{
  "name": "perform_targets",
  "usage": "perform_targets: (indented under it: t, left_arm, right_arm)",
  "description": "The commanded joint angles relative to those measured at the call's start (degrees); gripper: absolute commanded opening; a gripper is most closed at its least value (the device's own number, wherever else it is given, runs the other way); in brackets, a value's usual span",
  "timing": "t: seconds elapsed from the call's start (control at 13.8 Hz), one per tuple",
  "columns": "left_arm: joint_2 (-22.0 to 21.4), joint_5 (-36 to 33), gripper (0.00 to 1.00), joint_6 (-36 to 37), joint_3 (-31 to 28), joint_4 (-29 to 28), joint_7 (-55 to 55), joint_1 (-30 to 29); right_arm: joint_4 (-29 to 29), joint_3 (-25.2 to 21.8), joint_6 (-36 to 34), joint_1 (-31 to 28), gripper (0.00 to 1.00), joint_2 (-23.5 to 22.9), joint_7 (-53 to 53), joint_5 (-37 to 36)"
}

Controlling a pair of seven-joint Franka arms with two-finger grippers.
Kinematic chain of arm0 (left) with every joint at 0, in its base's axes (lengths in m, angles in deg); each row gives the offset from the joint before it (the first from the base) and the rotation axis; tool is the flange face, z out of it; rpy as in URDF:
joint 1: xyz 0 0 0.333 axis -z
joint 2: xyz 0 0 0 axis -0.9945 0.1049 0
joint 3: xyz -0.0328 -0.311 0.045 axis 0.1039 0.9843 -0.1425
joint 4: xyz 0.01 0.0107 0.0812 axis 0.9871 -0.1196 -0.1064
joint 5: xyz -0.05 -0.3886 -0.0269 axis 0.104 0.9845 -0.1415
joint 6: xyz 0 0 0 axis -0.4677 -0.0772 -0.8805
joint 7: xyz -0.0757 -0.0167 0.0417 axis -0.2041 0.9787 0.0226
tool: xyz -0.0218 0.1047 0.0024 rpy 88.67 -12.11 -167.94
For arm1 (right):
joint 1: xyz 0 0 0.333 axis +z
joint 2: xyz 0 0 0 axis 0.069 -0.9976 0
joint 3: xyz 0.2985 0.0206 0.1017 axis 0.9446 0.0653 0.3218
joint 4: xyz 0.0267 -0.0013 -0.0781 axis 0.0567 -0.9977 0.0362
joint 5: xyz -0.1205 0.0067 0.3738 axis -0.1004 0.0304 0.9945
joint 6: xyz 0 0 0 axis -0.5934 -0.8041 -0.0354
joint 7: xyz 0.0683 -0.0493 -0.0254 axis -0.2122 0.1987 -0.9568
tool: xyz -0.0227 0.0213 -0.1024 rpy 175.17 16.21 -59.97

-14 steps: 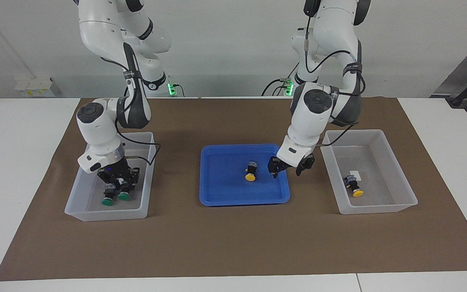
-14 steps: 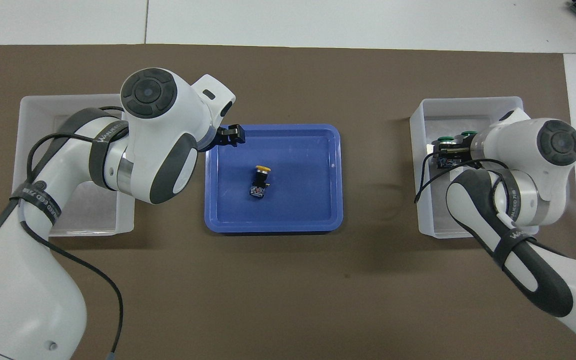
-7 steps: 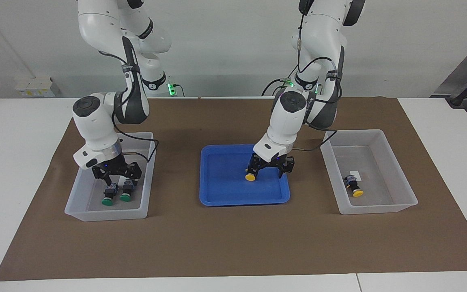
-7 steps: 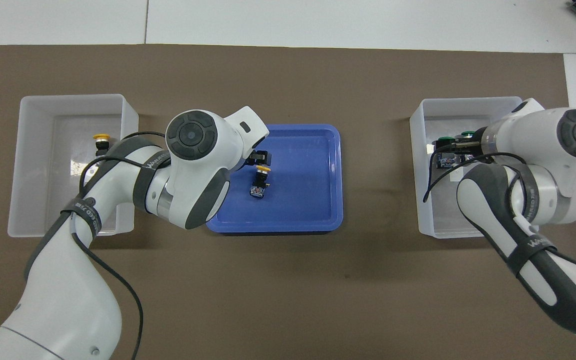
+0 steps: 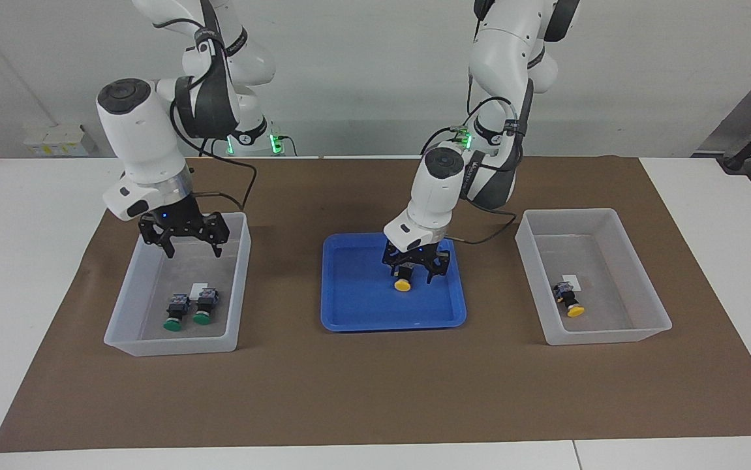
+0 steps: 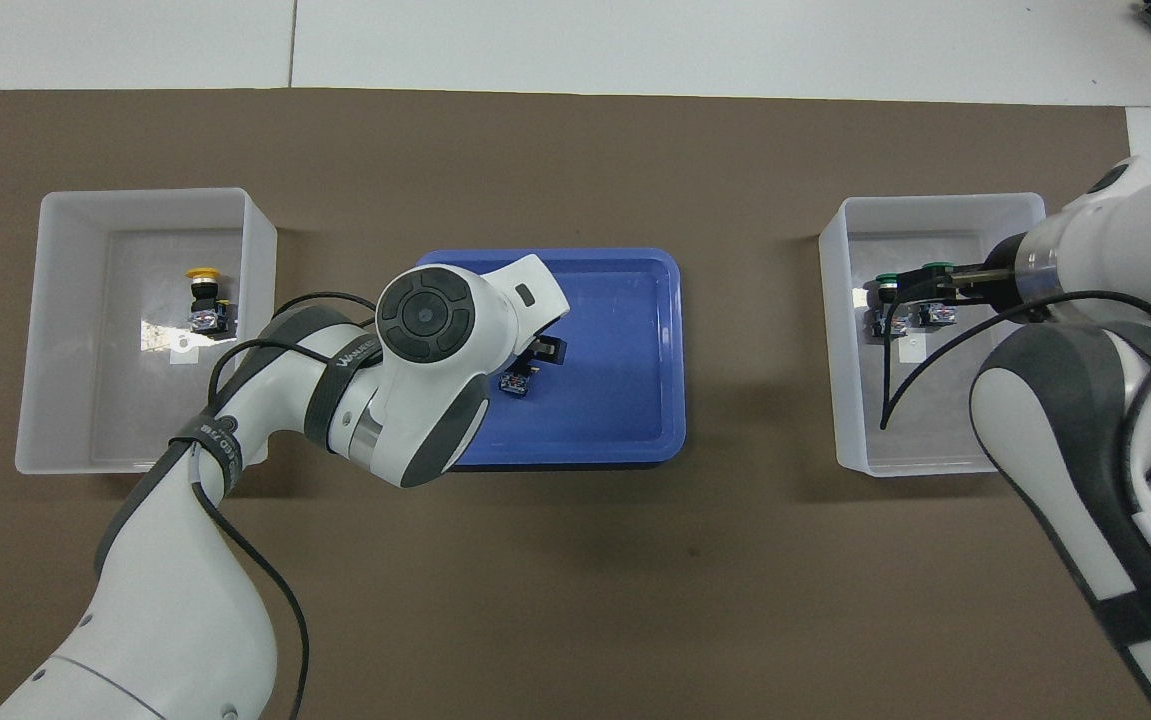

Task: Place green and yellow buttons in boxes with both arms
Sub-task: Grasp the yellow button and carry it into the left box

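Two green buttons [image 5: 189,310] lie side by side in the box [image 5: 121,339] at the right arm's end; they also show in the overhead view [image 6: 885,298]. My right gripper [image 5: 184,247] hangs open and empty above that box. One yellow button [image 5: 402,283] lies in the blue tray [image 5: 349,313]. My left gripper [image 5: 415,269] is low over it, open, with a finger on each side of its body. The overhead view shows only this button's grey-blue end [image 6: 515,383] beside the left gripper [image 6: 545,352]. Another yellow button [image 5: 569,300] lies in the box [image 5: 610,336] at the left arm's end.
A brown mat [image 5: 375,391] covers the table. The blue tray [image 6: 635,400] sits at its middle between the two boxes [image 6: 30,330] [image 6: 832,330]. Each box has a small white label on its floor.
My right gripper let go of the green buttons and rose above its box. My left gripper moved from the tray's edge to the yellow button and came down around it.
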Motion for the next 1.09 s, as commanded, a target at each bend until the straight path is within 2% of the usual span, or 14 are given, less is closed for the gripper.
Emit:
perform_targets:
  t: [0.0, 0.14, 0.29, 0.43, 0.72, 0.94, 1.01]
  left_arm:
    - [-0.94, 0.53, 0.92, -3.04, -1.01, -3.27, 1.67, 1.49]
    - [-1.03, 0.53, 0.86, -3.92, -1.02, -4.06, 1.49, 2.38]
    - [-1.03, 0.61, 0.78, -4.10, -1.01, -4.41, 1.14, 2.46]
    - [-1.20, 0.61, 0.59, -4.10, -1.10, -5.03, 0.88, 2.64]
    - [-1.21, 0.61, 0.31, -4.10, -1.10, -5.12, 0.53, 2.20]
    - [-1.21, 0.61, 0.03, -4.10, -1.10, -5.03, 0.35, 1.68]
    - [-1.12, 0.70, 0.00, -4.01, -1.10, -4.68, -0.35, 1.41]
  right_arm:
    - [4.87, 0.32, -7.60, -0.73, 1.00, 1.33, 0.74, -0.02]
    - [9.97, 0.23, -12.54, -1.08, 1.00, 0.54, 0.74, 0.07]
    - [12.01, 0.23, -15.79, -1.17, 1.00, 0.54, 0.66, 0.24]
    - [13.59, 0.14, -18.61, -1.43, 1.00, 0.54, 0.65, 2.51]
    - [12.46, 0.06, -22.66, -1.08, 1.00, 1.32, 1.09, 2.79]
    - [11.66, 0.06, -22.49, -0.99, 1.00, 1.68, 1.71, 2.70]
    - [11.66, 0.14, -22.14, -1.08, 1.00, 1.68, 1.80, 2.79]
